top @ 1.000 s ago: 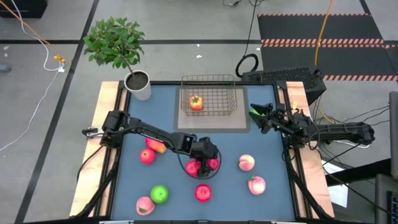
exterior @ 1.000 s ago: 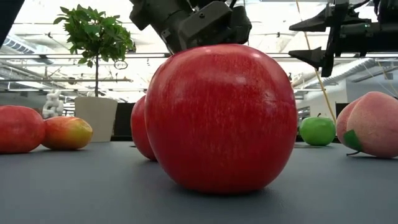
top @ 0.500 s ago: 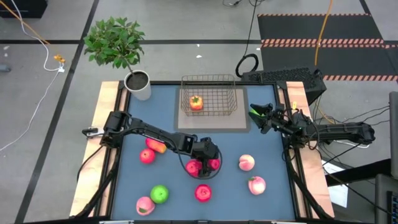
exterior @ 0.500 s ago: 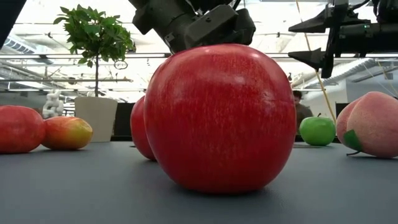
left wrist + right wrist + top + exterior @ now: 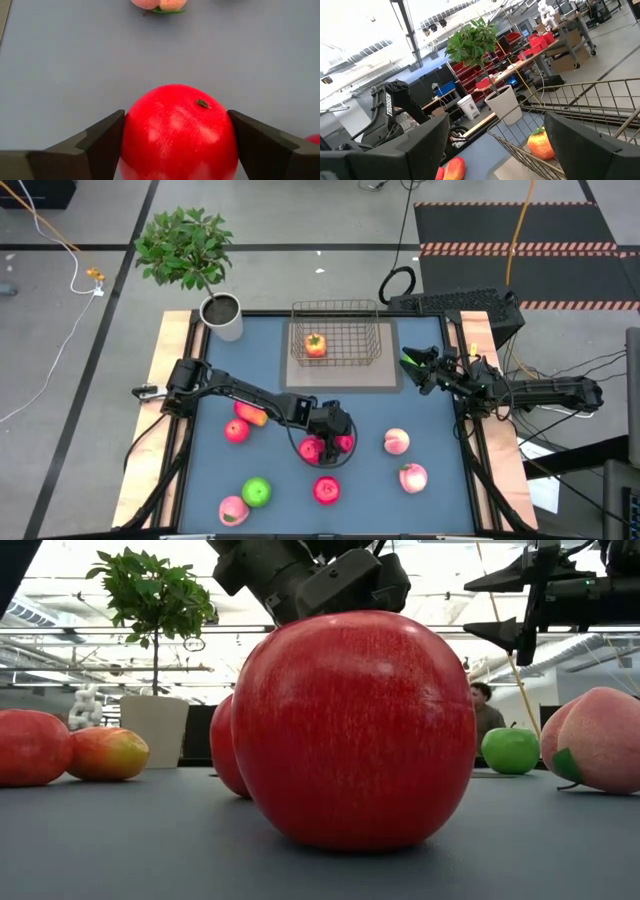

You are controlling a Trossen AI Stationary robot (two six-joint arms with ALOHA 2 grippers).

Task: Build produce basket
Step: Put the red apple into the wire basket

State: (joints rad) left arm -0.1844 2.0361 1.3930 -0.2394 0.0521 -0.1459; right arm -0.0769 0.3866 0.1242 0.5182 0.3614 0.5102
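The wire basket [image 5: 335, 330] stands at the table's far middle with one orange-yellow fruit [image 5: 315, 345] inside; both also show in the right wrist view, the basket [image 5: 580, 100] and the fruit [image 5: 540, 142]. My left gripper [image 5: 330, 440] is at mid-table, pointing down, shut on a red apple [image 5: 177, 132]. A second red apple [image 5: 312, 448] lies right beside it. My right gripper [image 5: 408, 365] hovers open and empty just right of the basket, and also shows in the low view [image 5: 510, 605]. My left gripper pinches the red apple between its two fingers, one finger [image 5: 107, 137] on each side of the apple's widest part [image 5: 131, 135]. The fingers come from above, pointing down. The apple is upright, stem end [image 5: 202, 104] up. It stands on the table.
Loose fruit lies around: a red apple [image 5: 325, 490] near the front, a green apple [image 5: 257, 492], peaches [image 5: 232, 508] [image 5: 397, 442] [image 5: 413, 477], and two reddish fruits [image 5: 237, 430] [image 5: 250, 413] at the left. A potted plant [image 5: 222, 315] stands at the far left corner.
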